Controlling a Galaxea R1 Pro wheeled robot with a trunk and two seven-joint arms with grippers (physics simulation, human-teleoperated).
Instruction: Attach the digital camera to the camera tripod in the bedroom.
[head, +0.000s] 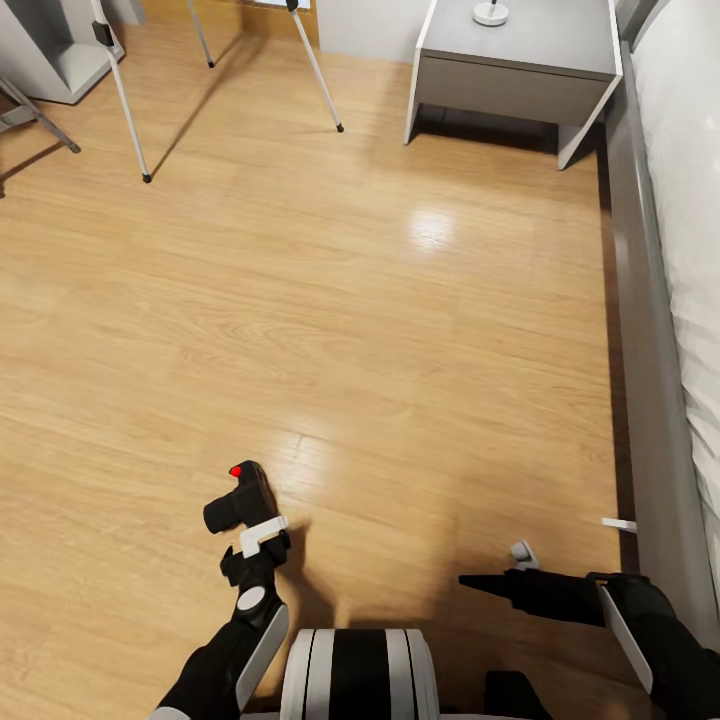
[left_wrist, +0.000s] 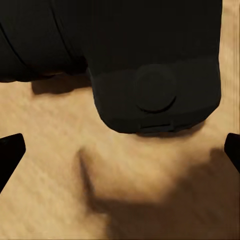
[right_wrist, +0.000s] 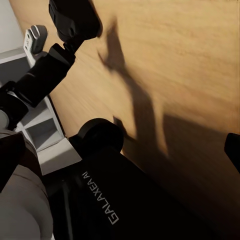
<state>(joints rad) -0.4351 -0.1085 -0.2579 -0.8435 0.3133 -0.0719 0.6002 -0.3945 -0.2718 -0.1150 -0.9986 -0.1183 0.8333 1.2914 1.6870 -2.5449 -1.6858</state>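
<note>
The digital camera (head: 241, 497), black with a red dot on top, rests on the wood floor at the lower left of the head view. My left gripper (head: 256, 540) is open just behind it. In the left wrist view the camera body (left_wrist: 155, 75) sits close in front, with the dark fingertips (left_wrist: 10, 152) at either edge. The right wrist view catches the camera (right_wrist: 75, 17) by the left arm. The tripod's silver legs (head: 125, 100) stand far off at the upper left; its head is out of view. My right gripper (head: 488, 582) hovers low at the right, open and empty.
A grey nightstand (head: 515, 75) with a lamp base (head: 490, 12) stands at the back. The grey-framed white bed (head: 645, 320) runs along the right side. A grey shelf unit (head: 50, 50) and thin grey legs (head: 35, 118) are at the far left. Wood floor lies between me and the tripod.
</note>
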